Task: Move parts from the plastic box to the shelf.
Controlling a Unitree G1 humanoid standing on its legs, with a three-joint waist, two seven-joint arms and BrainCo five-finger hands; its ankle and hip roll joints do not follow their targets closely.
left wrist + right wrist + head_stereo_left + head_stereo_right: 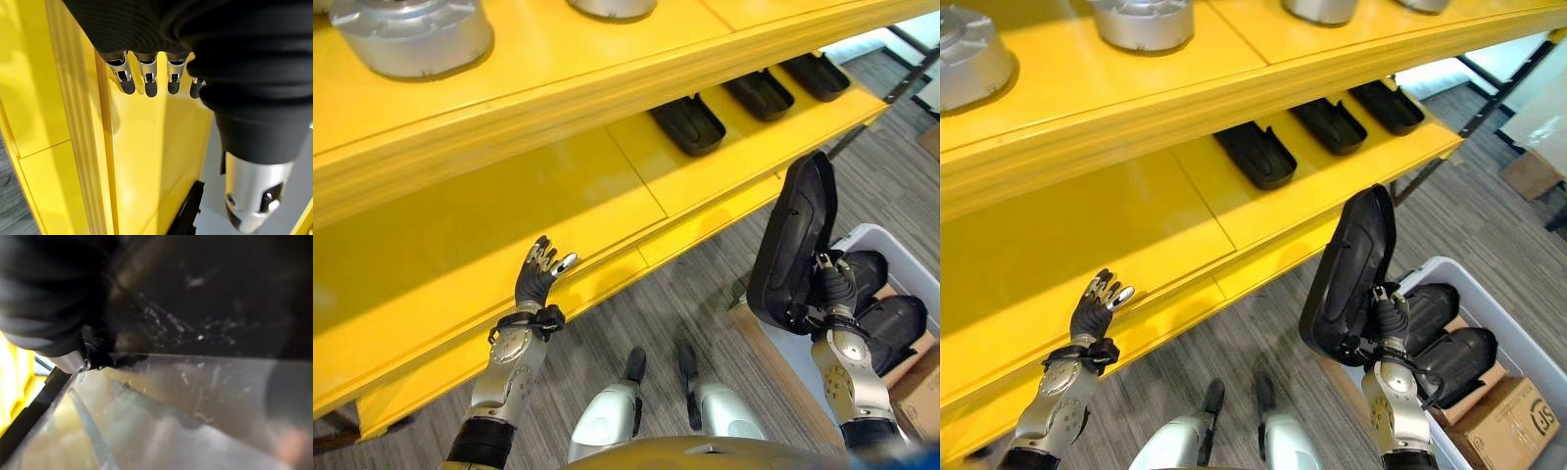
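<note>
I see my right hand gripping a long black part, fingers curled round its lower end, holding it upright above the plastic box where more black parts lie. My left hand hovers at the lower shelf's front edge, fingers relaxed, holding nothing. Three black parts sit toward that shelf's right end.

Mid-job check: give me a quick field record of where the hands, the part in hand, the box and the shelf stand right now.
right hand: shut on black part, held upright above the plastic box
left hand: open, holding nothing, by the shelf's front edge
plastic box: on the floor at the robot's right, black parts still inside
lower shelf: three black parts in a row toward the right; bare yellow stretch before the left hand
upper shelf: silver round parts
</note>
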